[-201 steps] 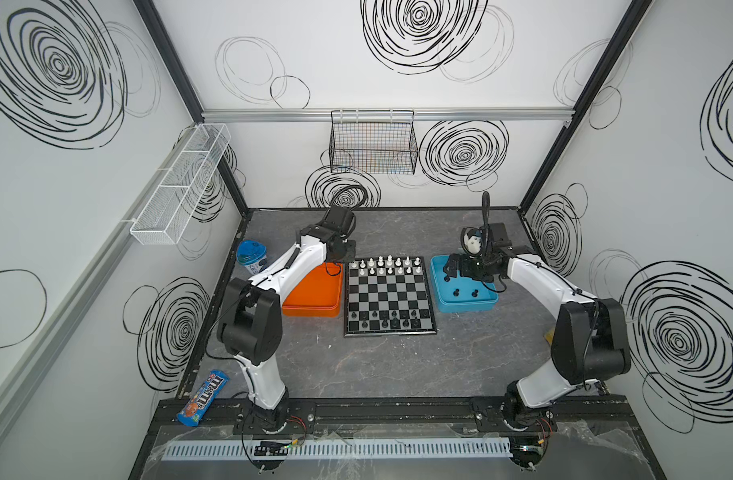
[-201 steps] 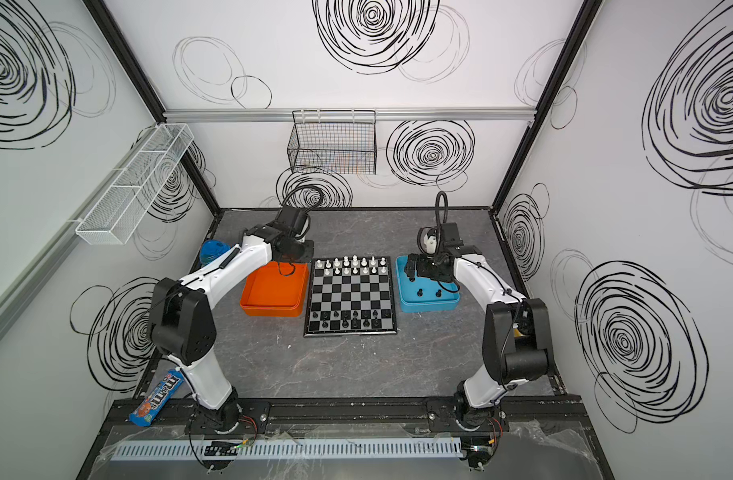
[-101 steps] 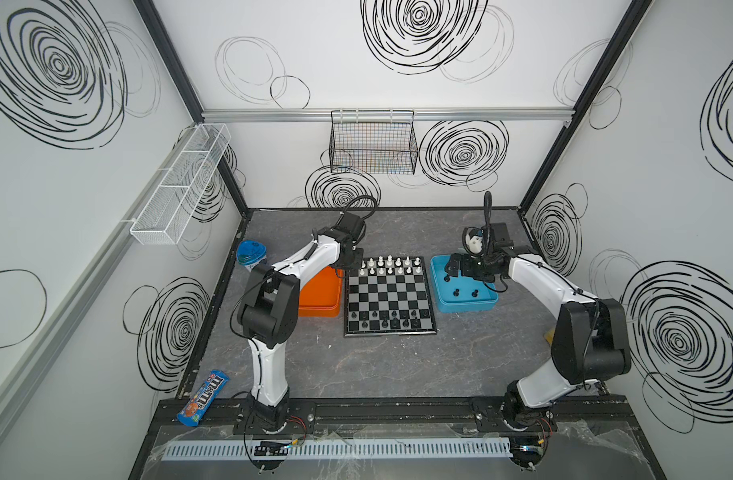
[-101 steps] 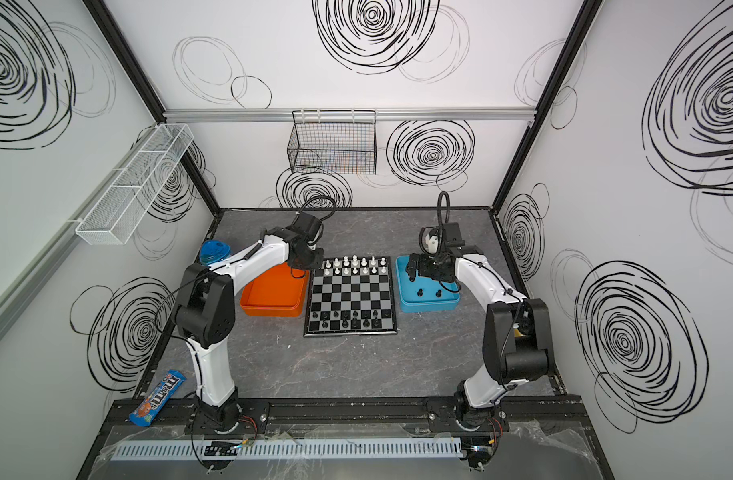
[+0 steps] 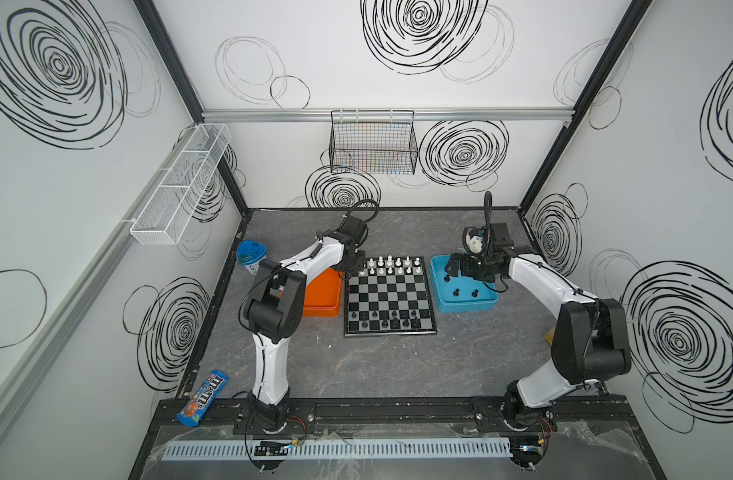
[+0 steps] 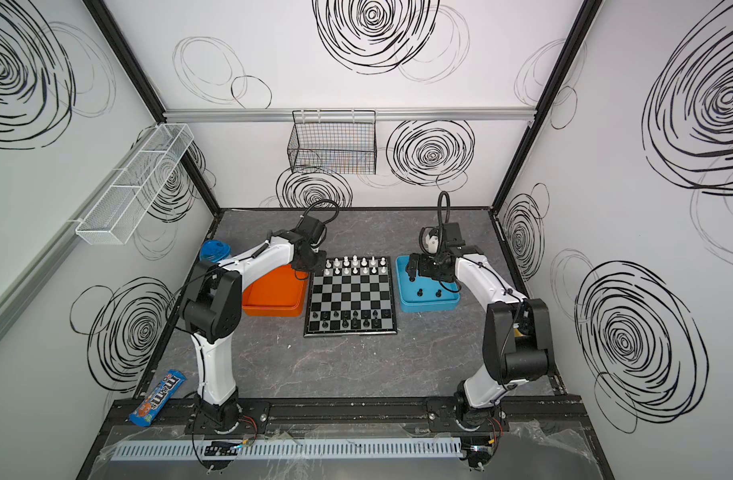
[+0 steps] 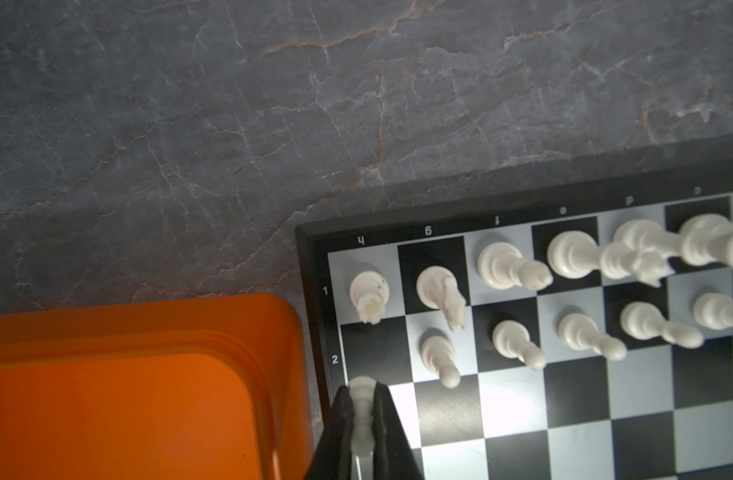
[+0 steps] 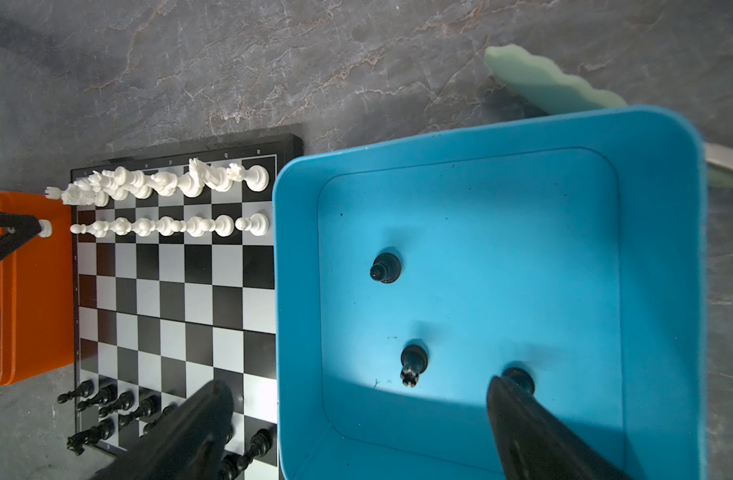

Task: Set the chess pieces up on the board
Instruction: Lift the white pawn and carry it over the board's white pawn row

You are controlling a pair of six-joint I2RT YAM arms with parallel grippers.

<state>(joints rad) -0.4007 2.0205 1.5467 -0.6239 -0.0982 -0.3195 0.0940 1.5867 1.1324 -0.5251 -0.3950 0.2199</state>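
Left wrist view: dark grey tabletop (image 7: pixel 190 124) with pale and rust veins, under the black-framed board (image 7: pixel 564 395), an orange tray (image 7: pixel 128 395) just beside one edge. Left gripper (image 7: pixel 362 392) clamped on a white pawn (image 7: pixel 360 384) at that tray-side edge of the board, just beside the end of the white pawn row; touching the board or not, cannot tell. White pieces (image 5: pixel 389 262) in two rows along the board's far edge, black pieces (image 5: pixel 394 316) along its near edge. Just beyond the board's opposite edge, a blue tray (image 8: pixel 656 249) with three black chessmen (image 8: pixel 385 268) standing inside; right gripper (image 8: pixel 360 386) above it, jaws wide apart. Around the board in both top views: white walls (image 5: pixel 315 62) with black scribbled spirals, black wire basket (image 5: pixel 373 143) on the rear wall, white mesh shelf (image 5: pixel 182 183) on the wall past the orange tray, blue-lidded cup (image 5: pixel 251 255) beyond that tray, M&M's bag (image 5: pixel 204 399) well off the board's near corner.
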